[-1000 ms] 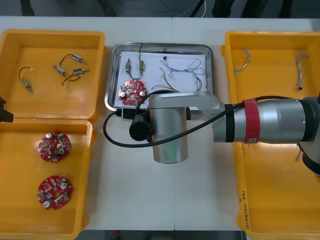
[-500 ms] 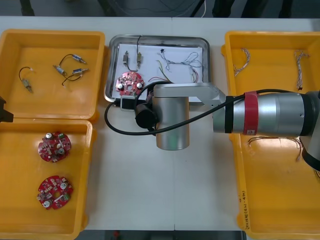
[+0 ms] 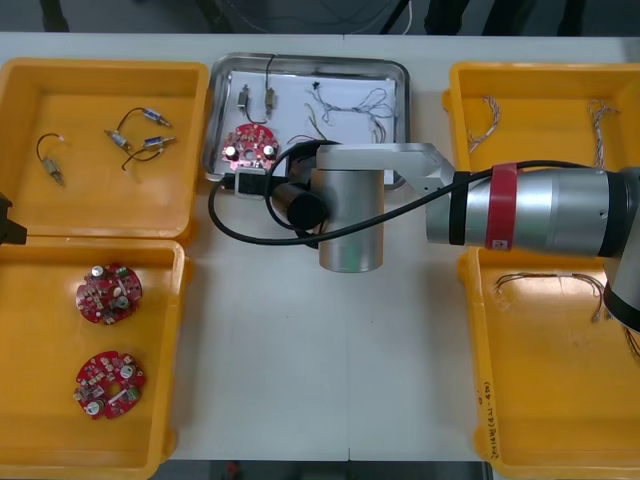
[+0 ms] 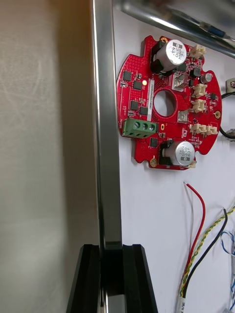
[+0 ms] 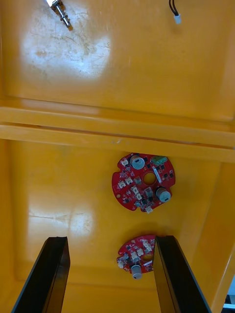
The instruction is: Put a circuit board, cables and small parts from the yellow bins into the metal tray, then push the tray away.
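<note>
R gripper [image 4: 111,248] sits on the near rim of the metal tray [image 3: 310,60], twd its left corner, fingers [image 4: 88,279] pinched on the rim w/ the rim between them. Tray is at the table's [image 3: 300,370] far side, between the far yellow bins [image 3: 105,70], white inside. It holds 1 red circuit board [image 3: 249,147] just beside the gripped rim, small metal parts [image 3: 256,97] w/ black leads farther back, and thin cables [image 3: 352,103] spread twd the tray's right side. L gripper [image 5: 111,239] hangs over the near-left bin [image 3: 30,330], fingers spread wide, nothing between them. 2 other boards [image 3: 108,294] lie on that bin's floor below it. Twisted cables [image 3: 487,112] lie in the far-right bin.
</note>
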Robot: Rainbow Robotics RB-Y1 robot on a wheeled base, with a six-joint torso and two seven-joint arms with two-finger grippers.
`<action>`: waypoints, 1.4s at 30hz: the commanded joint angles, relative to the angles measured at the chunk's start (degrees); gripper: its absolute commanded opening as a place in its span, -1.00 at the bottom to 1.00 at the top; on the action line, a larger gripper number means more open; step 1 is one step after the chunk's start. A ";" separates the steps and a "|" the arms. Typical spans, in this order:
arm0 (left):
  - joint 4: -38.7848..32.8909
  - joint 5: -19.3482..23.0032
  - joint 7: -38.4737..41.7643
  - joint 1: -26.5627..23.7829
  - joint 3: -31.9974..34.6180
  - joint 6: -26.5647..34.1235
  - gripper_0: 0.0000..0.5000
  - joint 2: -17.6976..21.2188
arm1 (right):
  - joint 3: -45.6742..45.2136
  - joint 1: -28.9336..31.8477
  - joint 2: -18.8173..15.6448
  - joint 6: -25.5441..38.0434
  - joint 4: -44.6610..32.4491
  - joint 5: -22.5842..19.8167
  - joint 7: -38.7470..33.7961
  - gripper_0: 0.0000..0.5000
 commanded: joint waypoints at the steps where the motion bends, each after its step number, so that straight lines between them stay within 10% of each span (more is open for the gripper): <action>1: -1.65 0.21 -4.86 1.05 1.82 0.36 1.00 2.69 | -1.88 -3.25 -1.03 -1.53 0.02 -0.21 -2.10 -1.00; 39: -1.65 0.21 -4.86 1.05 1.82 0.36 1.00 2.69 | 0.05 -3.25 -3.58 -11.90 5.73 1.99 -1.39 -1.00; 42: -1.65 0.21 -4.86 1.05 1.82 0.36 1.00 2.69 | 0.05 -3.33 -3.58 -11.90 5.73 1.90 -1.22 -0.62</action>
